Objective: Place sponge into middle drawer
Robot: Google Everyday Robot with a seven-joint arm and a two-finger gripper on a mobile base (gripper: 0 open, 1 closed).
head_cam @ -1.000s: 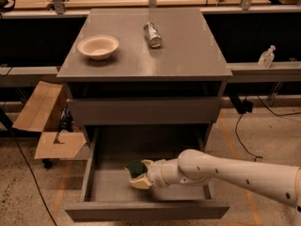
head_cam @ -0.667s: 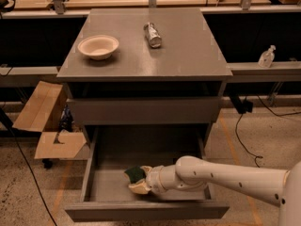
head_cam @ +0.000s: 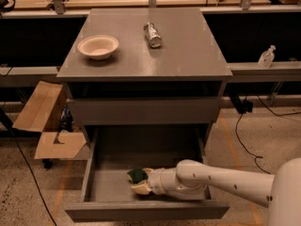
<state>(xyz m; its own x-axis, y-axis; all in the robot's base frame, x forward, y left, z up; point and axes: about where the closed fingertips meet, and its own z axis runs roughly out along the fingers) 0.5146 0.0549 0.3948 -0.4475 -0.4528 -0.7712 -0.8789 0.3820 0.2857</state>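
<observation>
- Bowl [head_cam: 98, 46] and can [head_cam: 152, 34] sit on the worktop [head_cam: 188, 55], clear of the job.
- Sponge [head_cam: 137, 175] is low inside the open drawer [head_cam: 146, 211], fingers letting go of it.
- Gripper [head_cam: 143, 182] reaches in from the right; I judge release is under way.

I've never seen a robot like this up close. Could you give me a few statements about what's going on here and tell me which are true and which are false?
1. A pale bowl sits on the cabinet top. True.
2. The sponge lies beside that bowl. False: it is in the gripper, low inside the open drawer.
3. The gripper is letting go of the sponge. True.
4. The silver can stands upright inside the bowl. False: it lies on its side on the cabinet top, apart from the bowl.
</observation>
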